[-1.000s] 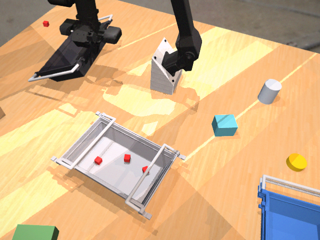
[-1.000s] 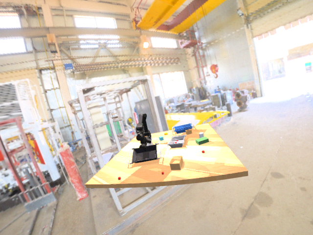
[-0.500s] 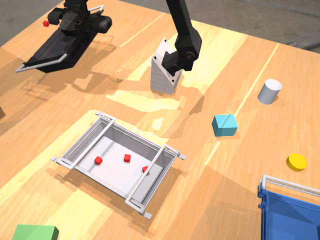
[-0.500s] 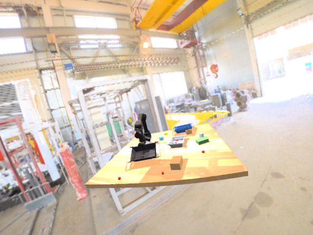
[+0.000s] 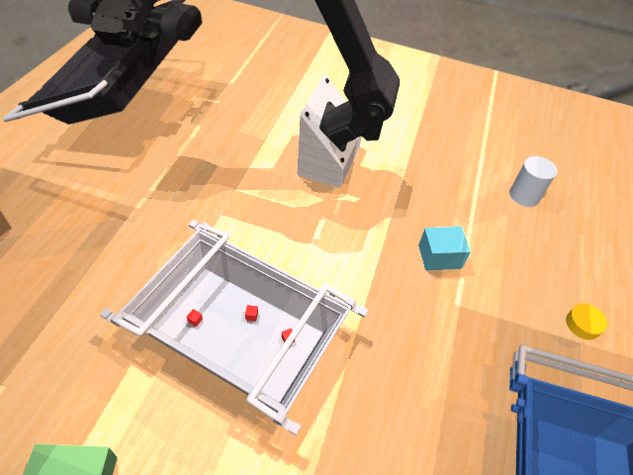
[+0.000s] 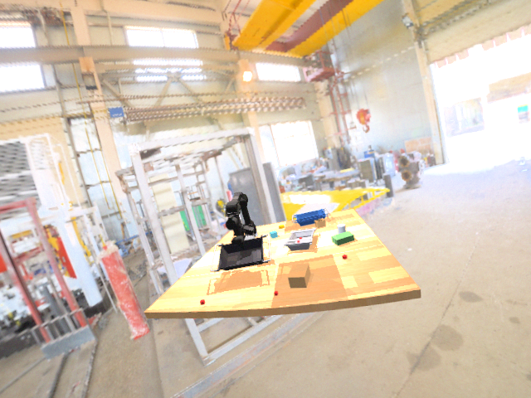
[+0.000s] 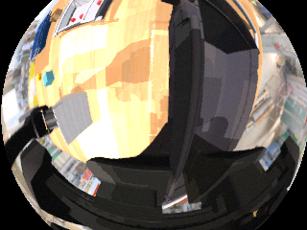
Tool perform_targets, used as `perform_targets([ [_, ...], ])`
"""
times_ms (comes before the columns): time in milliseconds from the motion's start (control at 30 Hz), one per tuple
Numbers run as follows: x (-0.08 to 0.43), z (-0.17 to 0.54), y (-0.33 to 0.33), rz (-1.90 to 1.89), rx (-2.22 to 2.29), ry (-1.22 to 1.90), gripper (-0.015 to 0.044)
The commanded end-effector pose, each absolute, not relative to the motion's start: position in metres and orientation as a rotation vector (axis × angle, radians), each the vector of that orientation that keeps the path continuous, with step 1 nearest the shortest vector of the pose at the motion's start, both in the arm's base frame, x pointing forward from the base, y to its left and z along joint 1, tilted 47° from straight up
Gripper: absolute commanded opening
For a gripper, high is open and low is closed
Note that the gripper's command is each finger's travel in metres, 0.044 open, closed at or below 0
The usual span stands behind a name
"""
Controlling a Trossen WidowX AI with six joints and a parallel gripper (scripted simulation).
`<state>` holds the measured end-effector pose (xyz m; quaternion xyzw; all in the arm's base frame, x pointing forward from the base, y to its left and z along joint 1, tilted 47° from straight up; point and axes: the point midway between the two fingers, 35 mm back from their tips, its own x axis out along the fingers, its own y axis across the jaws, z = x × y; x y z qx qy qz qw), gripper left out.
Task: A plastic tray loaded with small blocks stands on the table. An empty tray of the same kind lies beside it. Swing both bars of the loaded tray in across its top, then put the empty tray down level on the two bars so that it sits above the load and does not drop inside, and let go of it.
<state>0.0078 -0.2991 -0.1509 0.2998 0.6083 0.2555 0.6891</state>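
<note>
The loaded grey tray (image 5: 265, 291) (image 6: 299, 246) stands on the table with three red blocks (image 5: 251, 313) visible inside. Its left bar (image 5: 182, 284) and right bar (image 5: 270, 368) both lie across its top, near its ends. My gripper (image 5: 132, 37) (image 6: 243, 240) (image 7: 172, 126) is shut on a long wall of the empty black tray (image 5: 86, 92) (image 6: 240, 254) (image 7: 225, 86) and holds it above the table, tilted, to the side of the grey tray. A light bar (image 5: 61, 102) of the black tray sticks out past its end. The fingertips are mostly hidden by the gripper body in the top and exterior views.
A grey slant-topped block (image 5: 319, 158) (image 7: 72, 117) stands behind the grey tray, near the arm. A cyan block (image 5: 443, 247), grey cylinder (image 5: 533, 181), yellow disc (image 5: 586, 321) and blue tray (image 5: 567, 404) (image 6: 309, 216) lie beyond. A green block (image 6: 343, 238) and brown block (image 6: 299, 274) stand nearby.
</note>
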Motion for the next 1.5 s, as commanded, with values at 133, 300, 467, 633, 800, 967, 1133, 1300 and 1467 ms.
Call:
perform_targets([
  [133,0.005,-0.14,-0.328,0.556,0.644,1.368,0.0],
  [300,0.005,-0.137,-0.334,0.556,0.644,1.368,0.0],
  [467,0.005,-0.137,-0.334,0.556,0.644,1.368,0.0],
  [633,0.005,-0.137,-0.334,0.556,0.644,1.368,0.0],
  [800,0.005,-0.137,-0.334,0.556,0.644,1.368,0.0],
  [967,0.005,-0.137,-0.334,0.556,0.644,1.368,0.0],
  [1133,0.005,-0.137,-0.334,0.556,0.644,1.368,0.0],
  [1300,0.012,-0.133,-0.335,0.564,0.625,1.363,0.0],
  [1467,0.039,-0.116,-0.337,0.595,0.561,1.342,0.0],
])
